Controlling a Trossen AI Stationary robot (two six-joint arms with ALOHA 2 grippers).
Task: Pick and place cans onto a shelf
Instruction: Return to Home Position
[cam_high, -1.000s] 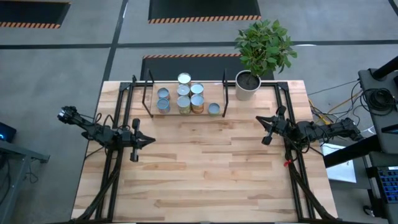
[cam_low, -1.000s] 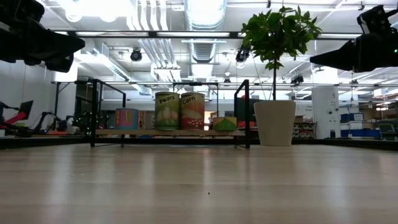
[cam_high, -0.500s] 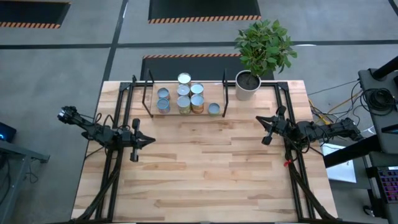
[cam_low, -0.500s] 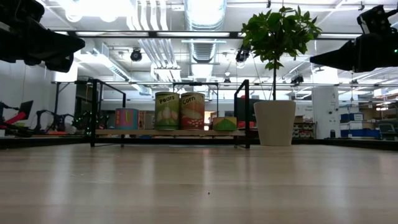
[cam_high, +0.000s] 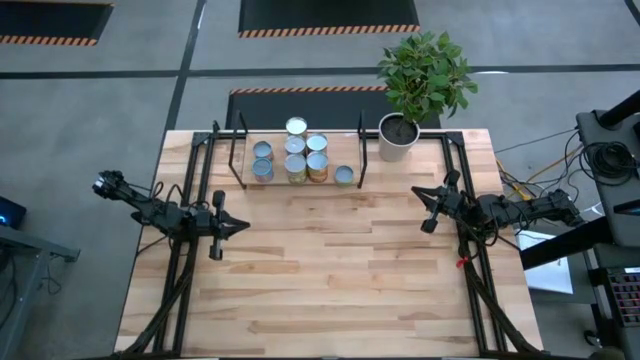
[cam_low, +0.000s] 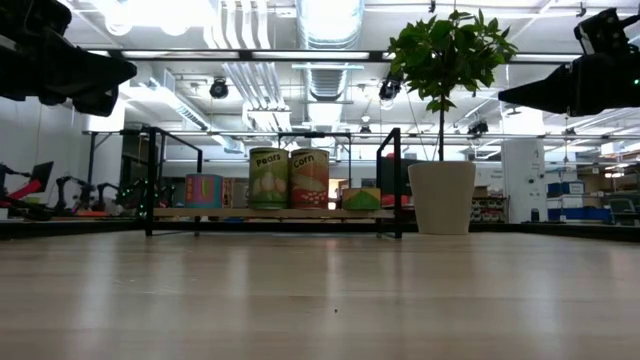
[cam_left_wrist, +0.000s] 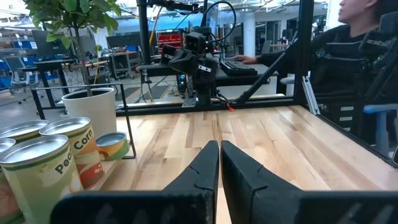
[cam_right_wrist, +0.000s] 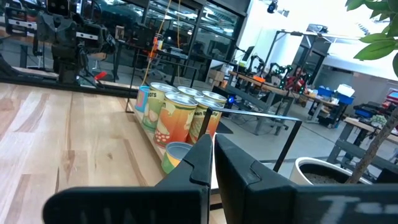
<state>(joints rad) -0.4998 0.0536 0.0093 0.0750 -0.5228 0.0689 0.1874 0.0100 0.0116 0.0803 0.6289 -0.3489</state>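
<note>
**High view:** the shelf (cam_high: 242, 155) sits at 12 o'clock on the table (cam_high: 330, 290). It carries 7 cans (cam_high: 296, 166) in a cluster, with a short tin (cam_high: 344, 175) at the cluster's 4 o'clock. A white plant pot (cam_high: 398, 137) stands just beside the shelf, at 1 o'clock on the table. The left gripper (cam_high: 244, 228) hangs at 9 o'clock and the right gripper (cam_high: 421, 205) at 3 o'clock, both well apart from the cans.

**Low view:** the Pears can (cam_low: 268, 178) and the Corn can (cam_low: 309, 178) stand upright, side by side on the shelf board. A pale blue can (cam_low: 203, 190) is at their 9 o'clock and the short tin at their 3 o'clock.

**Left wrist view:** the left gripper's fingers (cam_left_wrist: 202, 168) are pressed together on nothing. A person (cam_left_wrist: 354, 43) sits beyond the table.

**Right wrist view:** the right gripper's fingers (cam_right_wrist: 199, 155) are also together and empty, with the cans ahead of them.
</note>
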